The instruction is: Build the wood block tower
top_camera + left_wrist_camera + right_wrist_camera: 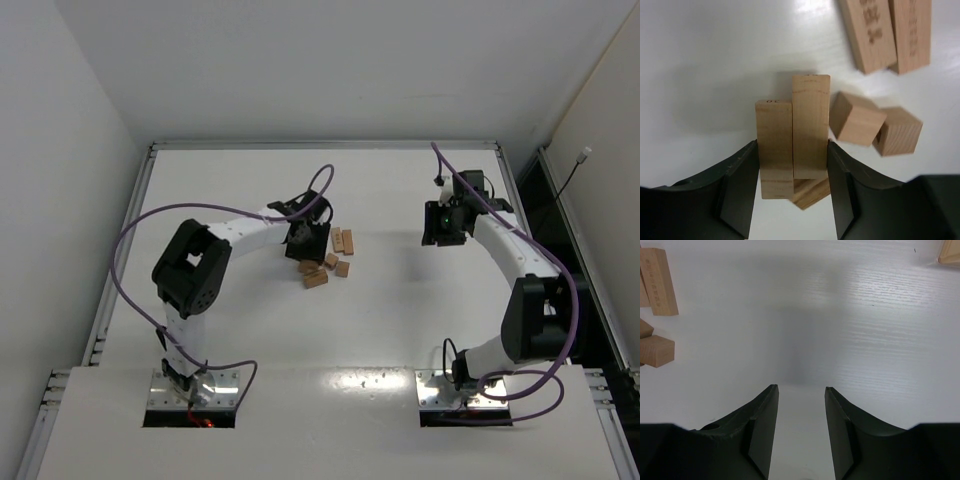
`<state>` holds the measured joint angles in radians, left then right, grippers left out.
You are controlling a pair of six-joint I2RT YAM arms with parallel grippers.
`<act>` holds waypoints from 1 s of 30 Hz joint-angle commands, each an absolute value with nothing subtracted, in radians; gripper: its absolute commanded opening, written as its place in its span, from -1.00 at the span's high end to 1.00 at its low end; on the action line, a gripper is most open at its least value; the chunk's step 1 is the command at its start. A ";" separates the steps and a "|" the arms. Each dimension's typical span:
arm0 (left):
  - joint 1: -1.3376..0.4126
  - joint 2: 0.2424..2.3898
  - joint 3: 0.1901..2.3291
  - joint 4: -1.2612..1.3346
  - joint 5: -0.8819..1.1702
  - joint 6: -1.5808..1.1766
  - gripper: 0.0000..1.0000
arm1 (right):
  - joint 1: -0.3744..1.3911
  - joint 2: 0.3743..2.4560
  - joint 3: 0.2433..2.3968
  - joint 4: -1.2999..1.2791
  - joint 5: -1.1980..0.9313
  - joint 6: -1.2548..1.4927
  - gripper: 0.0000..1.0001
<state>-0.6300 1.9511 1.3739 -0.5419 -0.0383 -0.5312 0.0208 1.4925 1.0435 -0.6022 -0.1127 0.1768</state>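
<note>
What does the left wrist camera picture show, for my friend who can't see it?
The black left gripper squeezes two wood bars side by side, with another block peeking out beneath them. To their right lie two small cubes close together, and two longer printed bars sit at the top right on the white table.

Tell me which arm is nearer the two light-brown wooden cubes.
Left arm. Its jaws, shut on two light-brown wooden bars, sit beside the cubes; the right arm hangs well away, jaws open.

Paired light-brown bars (pixel 790 135) atop a third (pixel 812 194), two cubes (pixel 856 119) alongside, two longer bars (pixel 869 32) beyond
</note>
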 commanded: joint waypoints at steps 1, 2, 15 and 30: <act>-0.672 1.835 1.335 -0.565 -0.014 -0.486 1.00 | 0.014 1.491 1.074 -0.565 -0.146 0.186 0.22; -0.672 1.813 1.324 -0.565 -0.014 -0.486 1.00 | 0.014 1.500 1.083 -0.555 -0.146 0.186 0.24; -0.440 1.661 1.335 -0.543 -0.202 -0.563 1.00 | 0.282 1.770 1.441 -0.486 -0.239 0.196 0.73; -0.167 1.623 1.316 -0.543 -0.173 -0.572 1.00 | 0.551 2.158 1.706 -0.486 -0.089 0.340 1.00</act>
